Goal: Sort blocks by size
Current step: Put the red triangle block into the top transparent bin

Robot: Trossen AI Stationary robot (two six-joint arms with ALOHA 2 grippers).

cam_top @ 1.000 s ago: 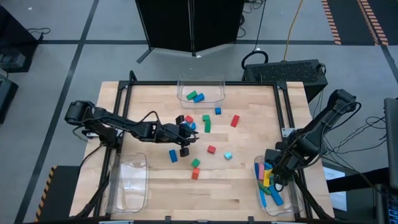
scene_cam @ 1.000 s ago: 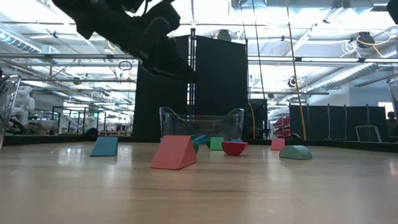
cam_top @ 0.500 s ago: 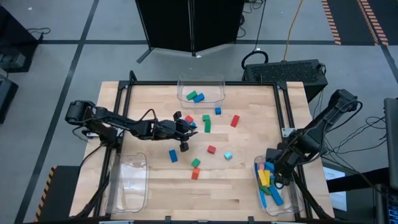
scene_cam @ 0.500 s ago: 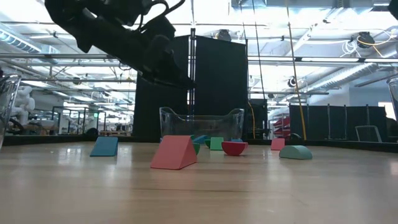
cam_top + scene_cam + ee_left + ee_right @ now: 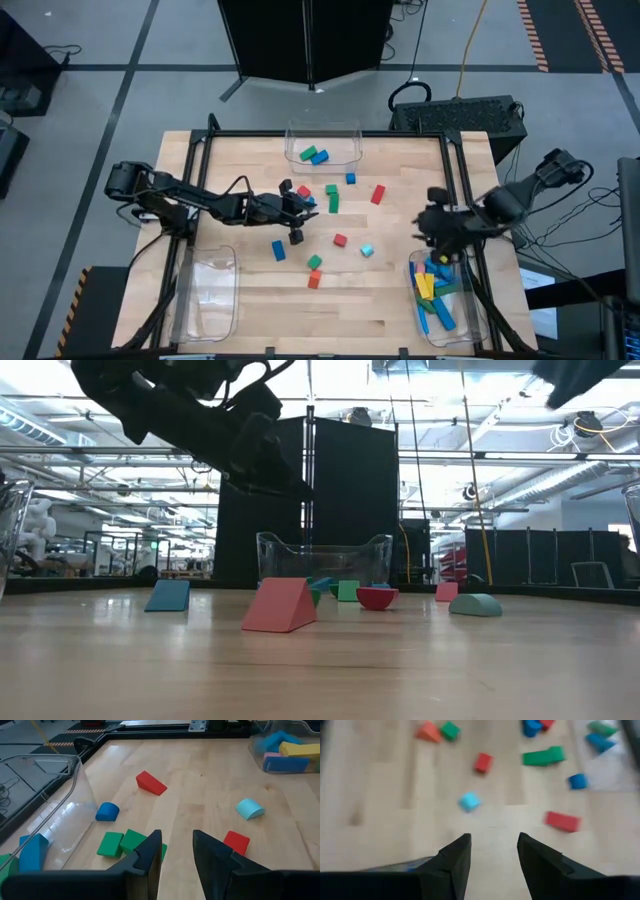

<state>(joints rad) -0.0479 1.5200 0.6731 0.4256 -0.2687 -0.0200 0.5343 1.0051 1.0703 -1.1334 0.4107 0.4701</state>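
our right gripper has swung off the bin, fingers spread and empty, toward loose blocks; left gripper hovers parted.

On the counter, loose blocks lie scattered across the middle. A bin at the far edge holds a few blocks. A second bin at the near right corner holds a pile of blocks, and a third bin sits at the near left corner. The left hand hangs over the scattered blocks; the right hand is just beyond the right bin.
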